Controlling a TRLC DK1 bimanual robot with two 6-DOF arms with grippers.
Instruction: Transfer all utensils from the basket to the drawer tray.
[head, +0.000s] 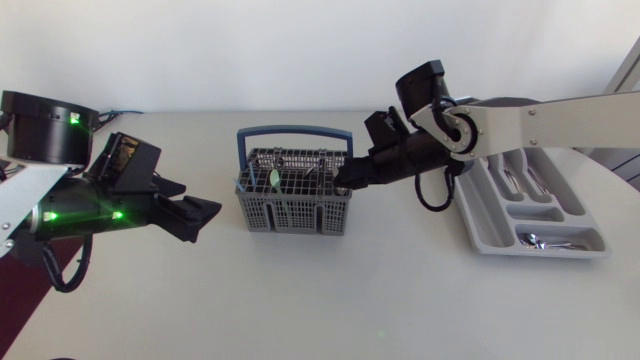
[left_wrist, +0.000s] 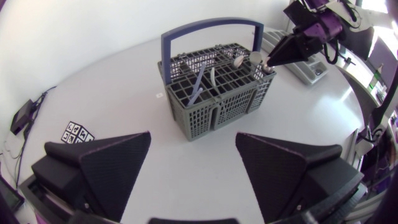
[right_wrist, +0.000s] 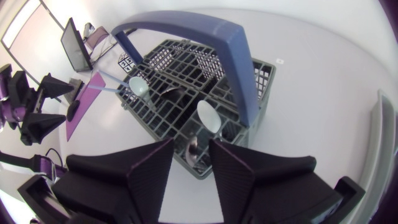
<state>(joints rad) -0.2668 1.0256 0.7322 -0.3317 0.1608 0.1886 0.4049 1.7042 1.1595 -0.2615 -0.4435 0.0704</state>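
Right hand (right_wrist: 191, 143) sits low over a metal utensil (right_wrist: 193, 148) at the basket (head: 293, 208) corner, in the centre of the head view; whether it grips, I cannot tell. Left hand (head: 206, 217) is open, centre left. Utensil seems stiff, light and slippery: take its upper end firmly.

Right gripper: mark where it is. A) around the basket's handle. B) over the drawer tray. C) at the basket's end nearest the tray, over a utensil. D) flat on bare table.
C: the right gripper sits at the corner of the basket nearest the drawer tray, just above a metal utensil standing there.
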